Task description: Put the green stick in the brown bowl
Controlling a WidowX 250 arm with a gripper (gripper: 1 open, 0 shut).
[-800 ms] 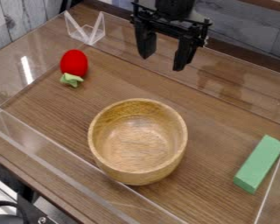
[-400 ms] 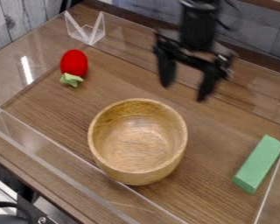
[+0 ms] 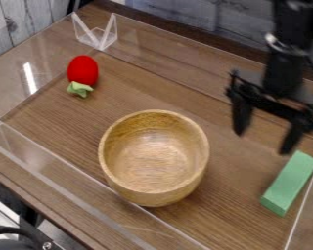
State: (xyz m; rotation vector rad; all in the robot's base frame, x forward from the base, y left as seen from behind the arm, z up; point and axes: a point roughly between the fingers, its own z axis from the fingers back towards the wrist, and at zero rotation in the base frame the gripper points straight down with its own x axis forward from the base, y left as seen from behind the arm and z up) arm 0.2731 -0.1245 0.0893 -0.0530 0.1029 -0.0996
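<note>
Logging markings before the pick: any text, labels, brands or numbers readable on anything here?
None can be read.
Green stick: plain faces, no print.
Brown bowl: only wood grain.
Red toy: no marking.
Gripper, jaws open: dark, no label shows.

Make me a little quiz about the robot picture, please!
1. True or false: the green stick is already inside the brown bowl.
2. What is the gripper doing? A) squeezing the red strawberry toy B) hanging open just above the green stick C) resting in the bowl
3. Fill in: the bowl has ____ inside it.

Key: 1 false, it lies on the table to the bowl's right. 2 B. 3 nothing.
</note>
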